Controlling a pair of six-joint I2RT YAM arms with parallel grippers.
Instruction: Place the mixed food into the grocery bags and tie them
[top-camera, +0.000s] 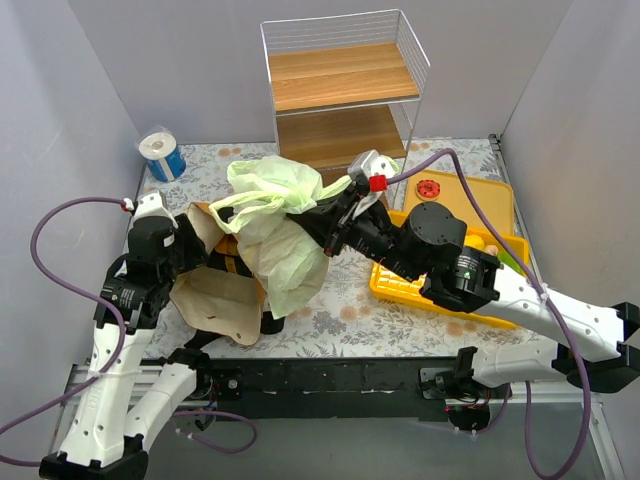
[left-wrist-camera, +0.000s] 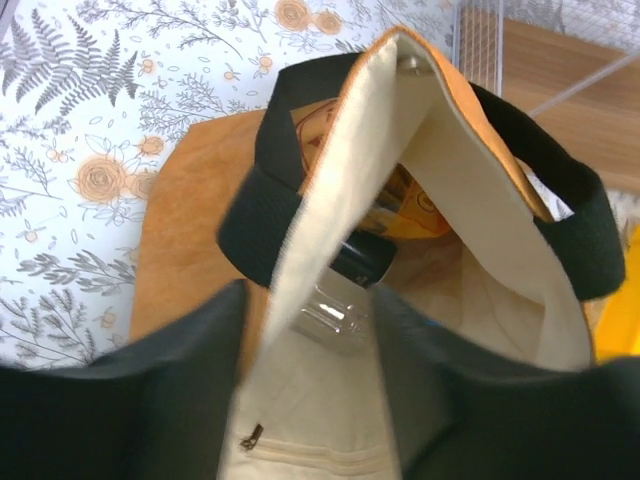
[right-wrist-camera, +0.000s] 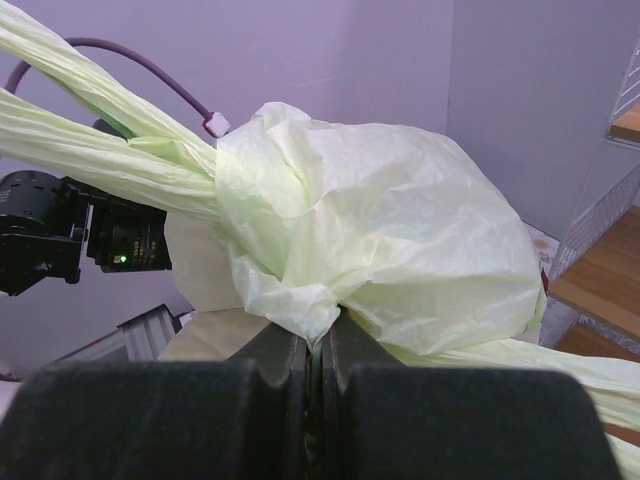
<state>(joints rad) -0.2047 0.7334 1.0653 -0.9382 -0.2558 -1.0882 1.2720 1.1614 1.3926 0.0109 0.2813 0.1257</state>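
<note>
The right gripper (right-wrist-camera: 320, 345) is pinched shut on the crinkly pale-green plastic bag (right-wrist-camera: 380, 230); its thin film may tear if pulled. The left gripper (left-wrist-camera: 310, 305), half open astride the rim of the brown cream-lined bag (left-wrist-camera: 195, 185), may miss it.

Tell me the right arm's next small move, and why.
Probably lower the right end effector slightly to put the bag into the open brown one: its jaws are shut on a fold of the pale-green bag, whose twisted handles stretch away from a bunched knot, which looks loose.

Pale-green bag (top-camera: 275, 230) over open brown bag (top-camera: 215, 300)
</note>
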